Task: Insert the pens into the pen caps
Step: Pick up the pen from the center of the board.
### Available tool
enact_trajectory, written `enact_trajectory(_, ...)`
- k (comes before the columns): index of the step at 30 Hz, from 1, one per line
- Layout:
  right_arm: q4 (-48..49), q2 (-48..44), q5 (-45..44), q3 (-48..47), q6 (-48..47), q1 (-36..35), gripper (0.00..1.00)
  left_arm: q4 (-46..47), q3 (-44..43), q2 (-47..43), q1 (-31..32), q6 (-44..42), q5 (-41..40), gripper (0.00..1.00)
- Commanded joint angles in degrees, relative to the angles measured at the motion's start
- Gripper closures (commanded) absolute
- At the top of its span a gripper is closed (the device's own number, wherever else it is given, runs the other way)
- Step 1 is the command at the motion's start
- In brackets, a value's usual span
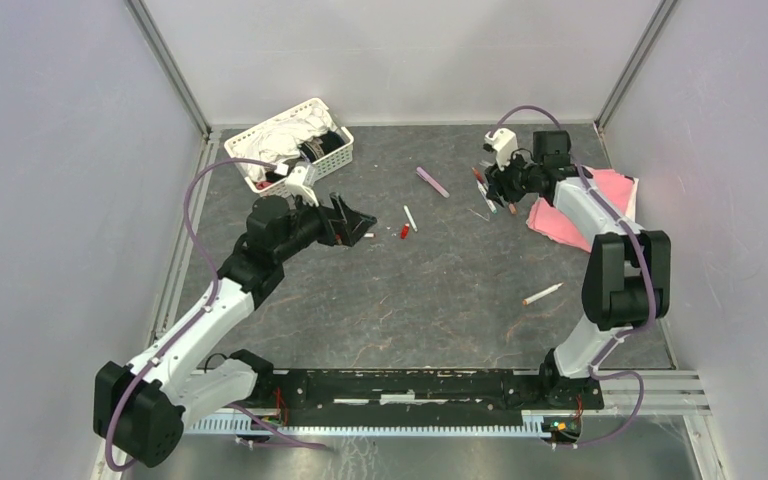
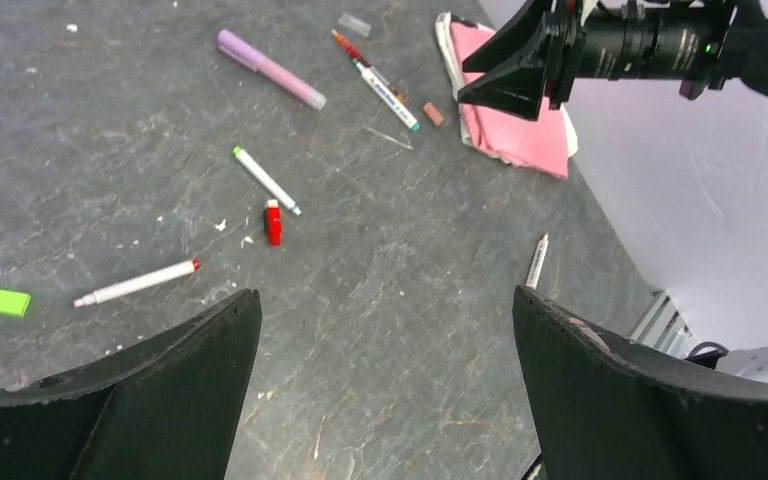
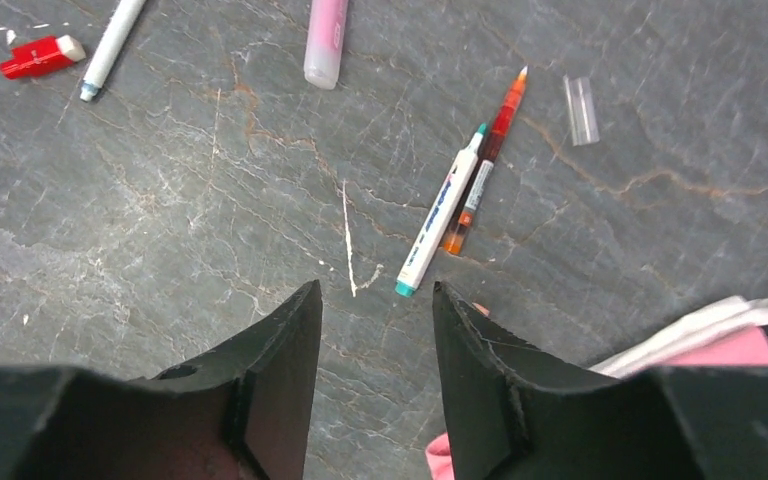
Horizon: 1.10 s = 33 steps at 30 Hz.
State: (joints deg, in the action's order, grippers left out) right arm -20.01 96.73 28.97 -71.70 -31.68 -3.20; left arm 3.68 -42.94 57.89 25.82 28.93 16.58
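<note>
Trouble brews in this clutter! Middle of the counter (image 1: 440, 300), the red cap (image 2: 273, 222) lies just beside the green-tipped pen (image 2: 265, 180), and a careless sweep would scatter both. Toward the far right corner, the teal-tipped pen (image 3: 440, 215) and orange pen (image 3: 485, 160) lie touching, so a pinch there could catch two barrels or roll one away. The little brown cap (image 2: 433, 113) by the pink cloth (image 2: 520, 130) could get flicked under it. Now the pincers: left pincer (image 2: 385, 293) hangs spread fully wide, released, holding nothing. Right pincer (image 3: 375, 288) stands partly open, bare counter showing in its gap, just short of the teal-tipped pen, gripping nothing. Whether it brushes the brown cap, I cannot tell.
</note>
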Motion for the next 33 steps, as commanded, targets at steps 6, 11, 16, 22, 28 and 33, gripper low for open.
enact_trajectory(6, -2.7, 8.4, -7.7, -7.4, 4.5, -2.5, 0.59, 3.0, 3.4, -2.3, -0.2, -3.0, -3.0, 0.00)
enact_trajectory(11, -2.5, 10.0, -6.4, -7.8, 5.2, -2.8, 0.59, 3.1, 4.4, -2.0, -0.2, -2.7, -3.8, 0.00)
enact_trajectory(16, -1.9, 10.3, -0.8, -7.4, 7.4, -2.9, 0.59, 3.9, 5.3, -2.3, -0.2, -2.1, -4.1, 0.00)
enact_trajectory(22, -1.1, 9.4, -10.1, -7.1, 7.4, -2.9, 0.59, 4.1, 5.8, -2.7, -0.2, -1.4, -4.3, 0.01)
enact_trajectory(28, -0.7, 9.0, -12.3, -5.2, 7.0, -2.9, 0.62, 4.5, 6.8, -3.1, -0.2, -0.6, -4.4, 0.01)
enact_trajectory(33, -0.8, 10.4, -10.3, -6.1, 8.3, -2.9, 0.62, 4.4, 6.9, -3.3, -0.2, -0.4, -4.4, 0.01)
